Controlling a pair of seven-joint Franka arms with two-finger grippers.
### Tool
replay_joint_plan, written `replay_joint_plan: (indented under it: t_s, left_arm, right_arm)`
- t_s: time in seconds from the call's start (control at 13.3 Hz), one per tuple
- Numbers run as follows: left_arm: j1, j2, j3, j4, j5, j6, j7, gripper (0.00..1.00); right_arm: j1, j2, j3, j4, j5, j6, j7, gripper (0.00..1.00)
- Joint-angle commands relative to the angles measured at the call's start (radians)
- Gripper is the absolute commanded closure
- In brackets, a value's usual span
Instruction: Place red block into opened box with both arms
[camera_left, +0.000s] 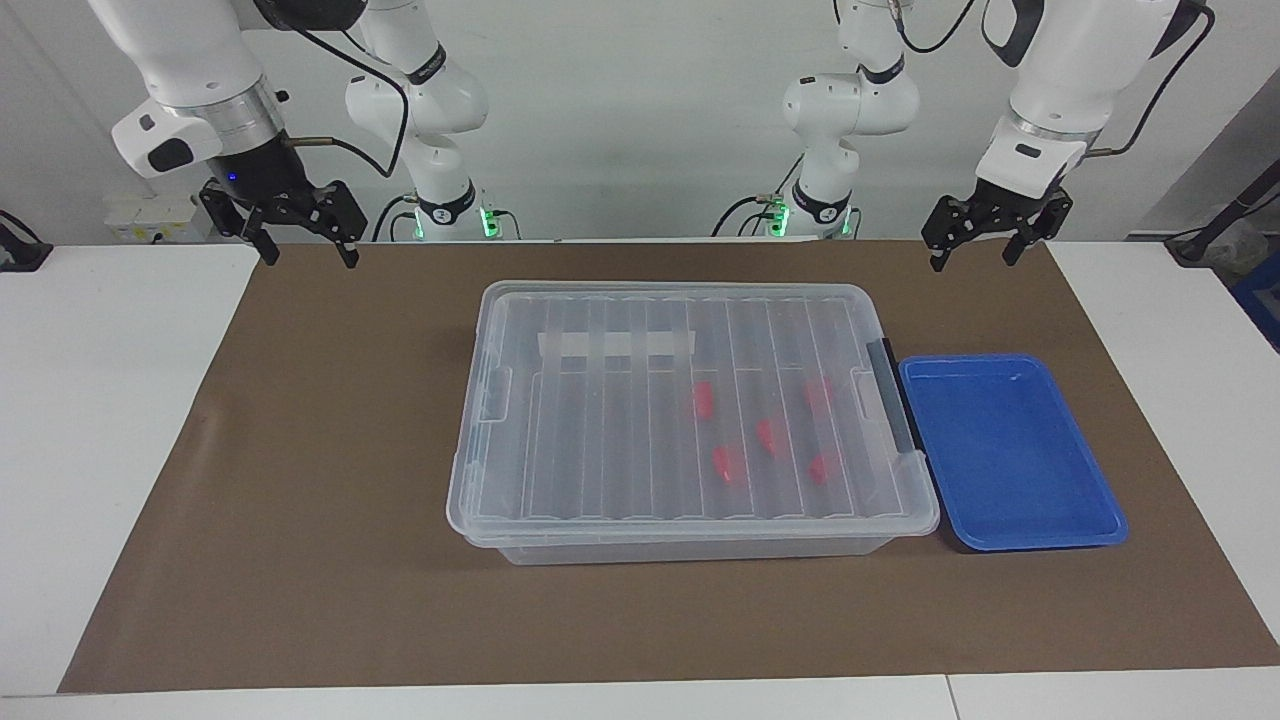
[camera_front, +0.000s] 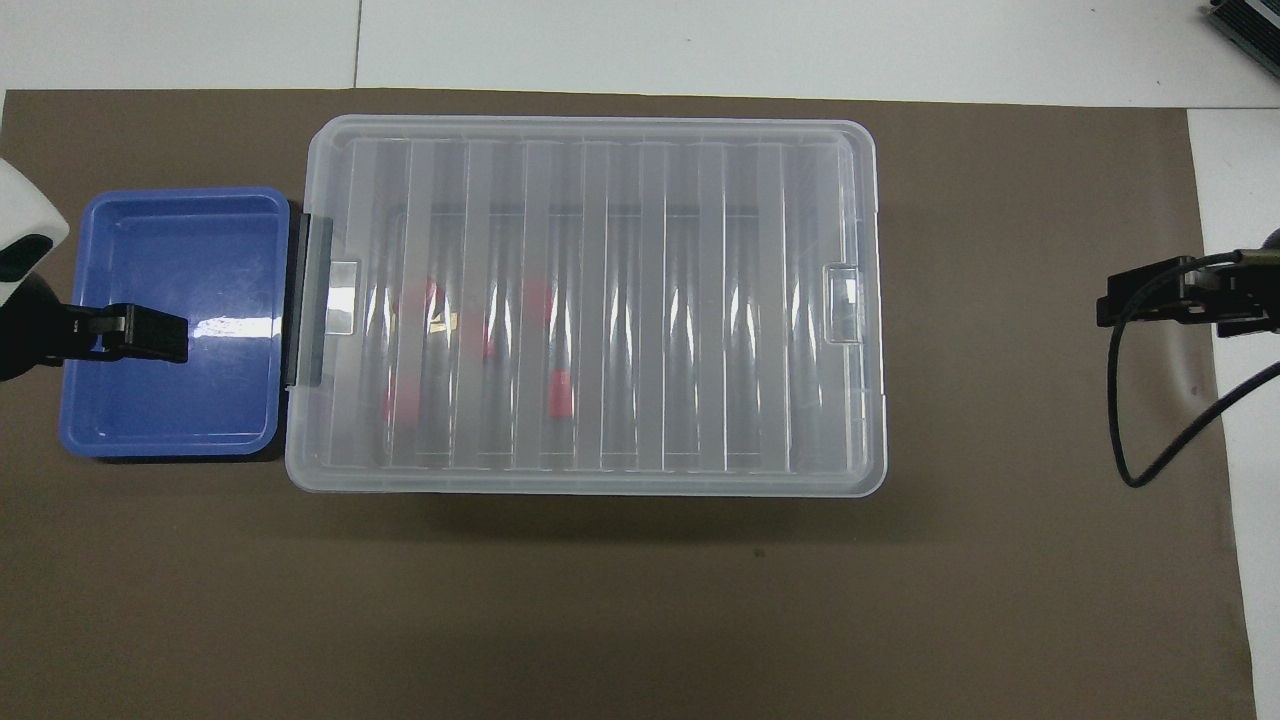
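The box (camera_left: 690, 420) is sitting in the middle of the brown mat (camera_left: 300, 520) that is covering the white surface (camera_left: 100, 420), with its ribbed clear lid (camera_front: 590, 300) lying shut on top and its black handle bar (camera_left: 897, 408) facing the left arm's end. Five red blocks are showing through the lid, all lying inside the box in the half toward the left arm's end; one red block (camera_left: 703, 399) is lying closest to the box's middle, and the others are scattered between it and the handle bar. A blue tray (camera_left: 1010, 450) is sitting just beside the handle end of the box, with nothing in it. The left gripper (camera_left: 985, 245) is hanging in the air over the mat, at the left arm's end, its jaws spread apart and gripping nothing. The right gripper (camera_left: 305, 248) is hanging over the mat at the right arm's end, likewise with jaws spread apart and gripping nothing. Both are well apart from the box.
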Motion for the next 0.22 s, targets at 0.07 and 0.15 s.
replay_joint_plan:
  t_s: [0.07,0.15]
  left_arm:
    - [0.003,-0.013,0.003,-0.018,-0.008,0.015,0.007,0.00]
    - [0.003,-0.013,0.003,-0.018,-0.008,0.015,0.007,0.00]
  right_arm:
    - [-0.004,-0.023,0.004,-0.034,0.012,-0.006,-0.012,0.00]
    - [-0.004,-0.032,0.004,-0.046,0.012,-0.003,-0.012,0.00]
